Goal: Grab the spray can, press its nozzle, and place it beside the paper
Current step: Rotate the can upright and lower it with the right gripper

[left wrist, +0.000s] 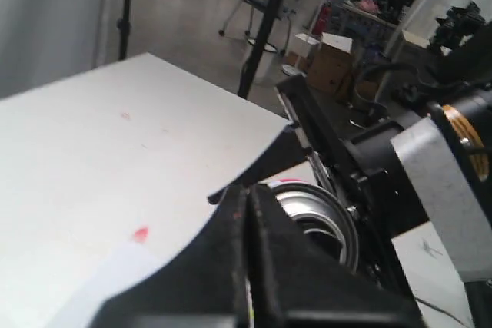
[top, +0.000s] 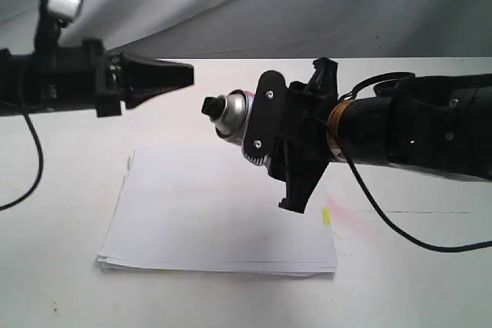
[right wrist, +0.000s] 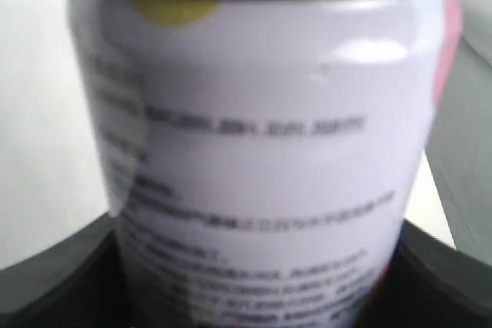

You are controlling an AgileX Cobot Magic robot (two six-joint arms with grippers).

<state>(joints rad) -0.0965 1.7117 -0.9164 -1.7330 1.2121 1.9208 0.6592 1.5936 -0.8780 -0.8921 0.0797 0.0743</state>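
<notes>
Half the spray can (top: pixel 233 115) hides within the right jaws' clench; left jaws pressed together.

Left arm extends level from the left. The left gripper (top: pixel 184 74) points rightward, jaws apparently pressed together. Right arm reaches in level from the right. The right gripper (top: pixel 257 124) clamps the spray can (top: pixel 233 113) sideways, aloft.

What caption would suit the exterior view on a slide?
The right arm's fingers hold the spray can sideways above the paper, its nozzle facing the left arm's closed fingers.
</notes>
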